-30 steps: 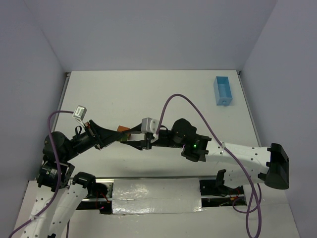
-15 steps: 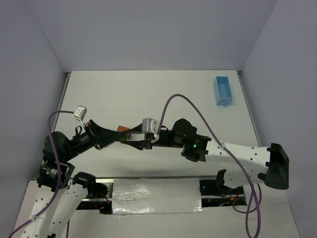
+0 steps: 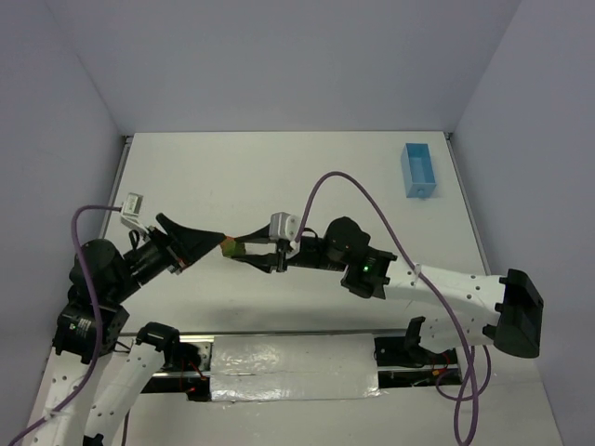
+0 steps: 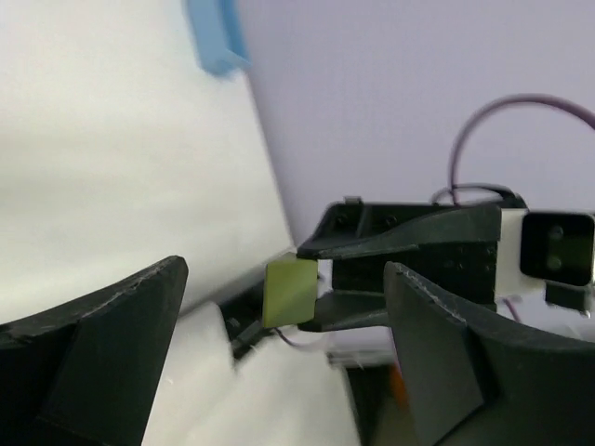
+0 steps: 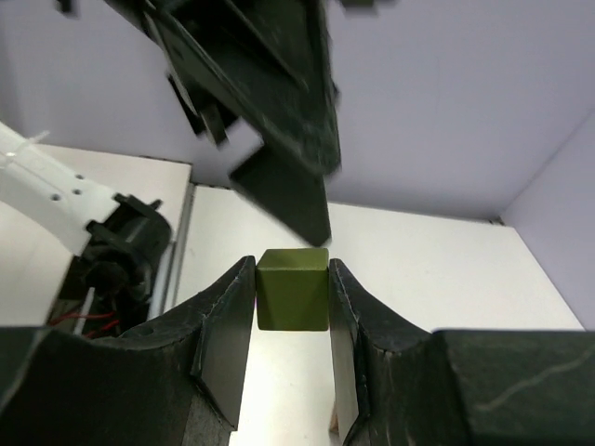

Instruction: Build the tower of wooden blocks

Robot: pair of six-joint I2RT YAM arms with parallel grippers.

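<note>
Since the right gripper (image 3: 242, 249) pinches the olive wood block (image 5: 293, 288) by two opposite side faces, well above the bench (image 3: 279, 177), the other faces are free, so it looks like a handover. The left gripper (image 3: 214, 240) is spread wide, facing the block, not touching it. The tower cannot be made out. No readable labels or writing anywhere.

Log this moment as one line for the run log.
right claw: shut on olive block | left claw: open, facing it
</note>
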